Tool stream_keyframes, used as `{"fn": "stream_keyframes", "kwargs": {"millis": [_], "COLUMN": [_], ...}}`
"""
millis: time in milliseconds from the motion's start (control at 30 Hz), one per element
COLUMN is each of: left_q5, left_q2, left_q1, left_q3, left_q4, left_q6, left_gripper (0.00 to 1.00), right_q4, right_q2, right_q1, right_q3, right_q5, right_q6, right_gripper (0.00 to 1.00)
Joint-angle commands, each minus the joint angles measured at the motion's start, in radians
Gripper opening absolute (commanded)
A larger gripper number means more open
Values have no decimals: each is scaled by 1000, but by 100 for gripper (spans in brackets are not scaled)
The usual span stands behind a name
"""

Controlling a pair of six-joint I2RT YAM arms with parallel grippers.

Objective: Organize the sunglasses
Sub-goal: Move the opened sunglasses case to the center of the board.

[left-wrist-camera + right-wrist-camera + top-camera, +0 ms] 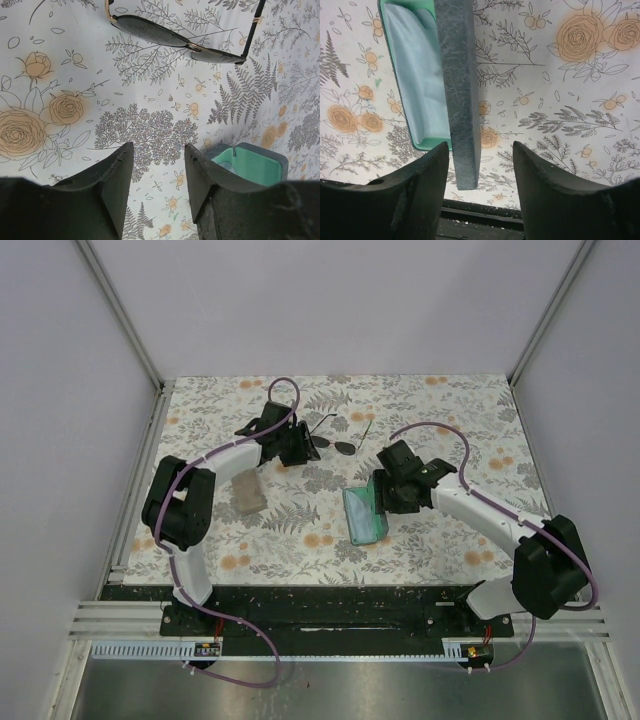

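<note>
1. At the far middle of the counter (450, 420) lie the black wire-framed sunglasses (175, 40), lenses down-ish and flat, at least one temple spread out. We see no second pair in any view.
2. The left jaws hover just short of them, moderately apart with nothing between. The right jaws stand apart around the upright lid (460, 75) of the open teal case (365, 518), with a clear gap on one side, so we judge the lid not gripped.
3. What could go wrong: the thin frame may skate away on the smooth covering if one finger lands first, or a pad may press on a lens and smear or bend it.
4. The spread temple could snag the case rim on the way in.
5. The freed lid may drop shut, or a nudge may drag the case; the light-blue cloth (415, 65) inside could bunch.
6. Both arms work close together, so they could clash.
7. The counter carries a floral print; a beige case (247, 492) lies at left. Plain pale walls on metal posts enclose it.
</note>
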Motion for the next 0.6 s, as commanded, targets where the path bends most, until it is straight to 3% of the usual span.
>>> {"fn": "stream_keyframes", "kwargs": {"millis": [0, 300, 467, 567], "left_q5": [16, -44, -101, -260], "left_q2": [8, 55, 103, 88], "left_q1": [-6, -18, -35, -70], "left_q3": [34, 52, 95, 118], "left_q4": [50, 109, 81, -8], "left_q6": [-35, -248, -495, -642], "left_gripper": [53, 77, 77, 77], "right_q4": [3, 89, 114, 114], "right_q2": [-52, -131, -180, -197], "right_q1": [10, 10, 10, 10], "right_q3": [-21, -70, -95, -107], "right_q5": [6, -20, 1, 9], "right_q6": [15, 36, 44, 44], "right_gripper": [66, 79, 79, 79]}}
